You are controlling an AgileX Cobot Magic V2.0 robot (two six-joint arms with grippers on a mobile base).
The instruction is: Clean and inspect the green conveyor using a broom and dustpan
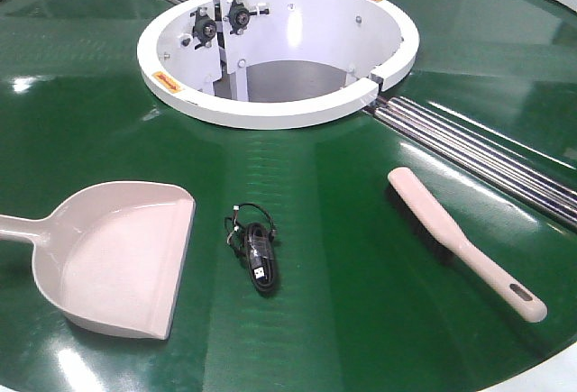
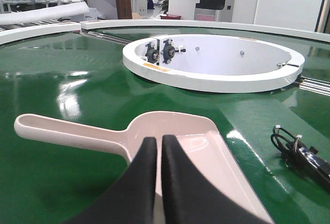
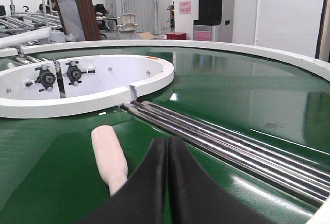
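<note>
Resting on the glossy dark-green circular conveyor counter [image 1: 361, 329] are three loose items, seen from the front view. At left lies the pale beige-pink plastic scoop-shaped dustpan [image 1: 117, 261]. Its straight handle runs off the left edge of the view and its wide flat lip faces right. At right lies the long flat pale beige-pink plastic broom [image 1: 451, 230], set diagonally. Its bristled head points toward the middle of the conveyor counter and its slotted handle end points toward the near right rim. Between them is a small coiled black cable bundle [image 1: 257, 252], near the dustpan's lip but apart from it and well apart from the broom. Beyond these stands the white central ring [image 1: 270, 114], with the steel rollers [image 1: 478, 153] running outward from it, just behind the broom.

The left wrist view shows the left hand [image 2: 159, 142] short of the dustpan's scoop, pointing level over the counter. Its two black fingers [image 2: 142, 167] are drawn narrow, with only a thin slit between them, and they grip nothing. The right wrist view shows the right hand [image 3: 167, 142], also level, short of the broom, whose rounded pale end shows just left of the fingers [image 3: 191, 183]. These are pressed together and also grip nothing. Neither hand touches the item ahead of it.
</note>
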